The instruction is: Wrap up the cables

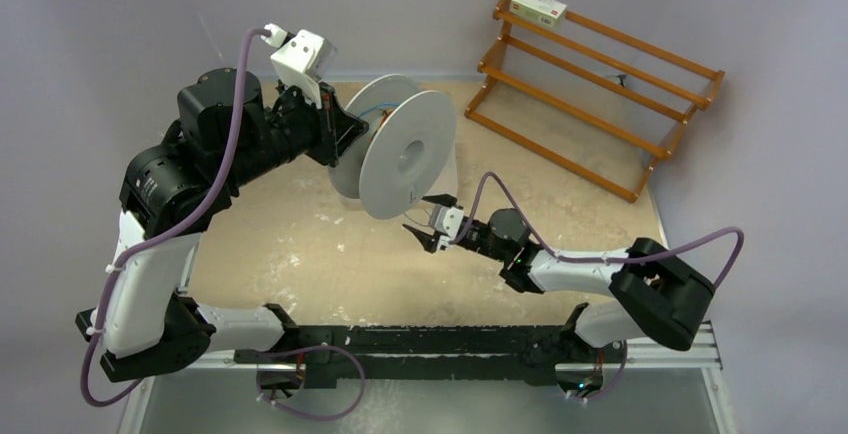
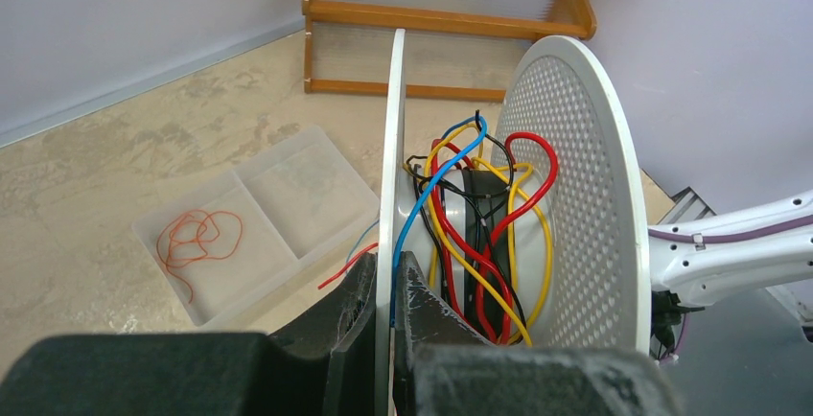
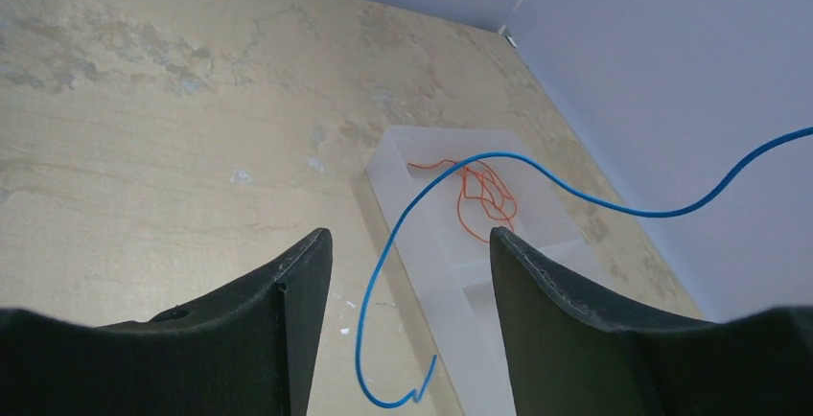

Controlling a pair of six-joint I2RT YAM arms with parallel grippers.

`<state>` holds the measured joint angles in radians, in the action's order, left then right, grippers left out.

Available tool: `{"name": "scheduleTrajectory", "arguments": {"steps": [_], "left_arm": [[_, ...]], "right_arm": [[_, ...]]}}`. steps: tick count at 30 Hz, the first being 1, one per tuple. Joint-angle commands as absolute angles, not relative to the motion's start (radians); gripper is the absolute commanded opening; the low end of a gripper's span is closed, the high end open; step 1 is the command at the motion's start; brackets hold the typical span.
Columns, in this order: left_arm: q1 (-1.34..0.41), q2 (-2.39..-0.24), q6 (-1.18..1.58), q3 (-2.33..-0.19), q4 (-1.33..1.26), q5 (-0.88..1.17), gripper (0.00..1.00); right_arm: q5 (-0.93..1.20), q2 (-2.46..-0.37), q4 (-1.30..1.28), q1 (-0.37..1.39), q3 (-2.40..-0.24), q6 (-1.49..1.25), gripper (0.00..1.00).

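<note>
Counts: 2 arms, 1 white spool with 2 discs, 1 clear tray with 2 compartments, 1 wooden rack, 1 small box.

Right hand is over the middle of the tabletop, fingers wide apart and gripping nothing. In its wrist view the blue cable comes in from the right, arcs up and drops through the gap between the fingers. Its free end curls low in that gap (contact with either finger: cannot tell).

Beyond that hand the tray lies flat on the tabletop. One compartment holds the red-orange cables as a single loose tangle, strand count unreadable. They are well apart from both hands.

Left hand is left of centre toward the far edge, fingers pinched tight on the rim of one spool disc. The spool is held up in the air, discs upright, with red, yellow, black and blue wire bunched between the discs.

The rack is at the far right corner, with the box on its top rail.
</note>
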<state>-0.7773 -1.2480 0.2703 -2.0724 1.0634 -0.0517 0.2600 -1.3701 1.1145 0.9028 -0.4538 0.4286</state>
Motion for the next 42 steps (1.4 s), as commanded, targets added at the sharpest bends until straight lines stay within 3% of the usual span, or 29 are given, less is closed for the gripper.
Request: {"name": "scheduleTrajectory", "arguments": {"steps": [1,13,16,22,42], "left_arm": [[-0.778,-1.223,0.295,-2.098,0.951,-0.040,0.00],[-0.778,-1.220,0.300,-2.088,0.941,-0.038,0.00],[-0.778,-1.221,0.302,-2.085,0.937,-0.035,0.00],[-0.778,-1.215,0.310,-2.066,0.921,-0.041,0.00],[-0.777,-1.180,0.348,-1.649,0.411,-0.553,0.00]], "right_arm": [[0.257,-1.386,1.196,0.900,-0.436,0.405,0.63],[0.218,-1.471,1.265,0.894,-0.404,0.375,0.56],[0.230,-1.482,1.261,0.894,-0.410,0.374,0.43],[0.254,-1.466,1.212,0.894,-0.427,0.388,0.00],[0.157,-1.197,1.005,1.117,-0.345,0.301,0.00]]}}
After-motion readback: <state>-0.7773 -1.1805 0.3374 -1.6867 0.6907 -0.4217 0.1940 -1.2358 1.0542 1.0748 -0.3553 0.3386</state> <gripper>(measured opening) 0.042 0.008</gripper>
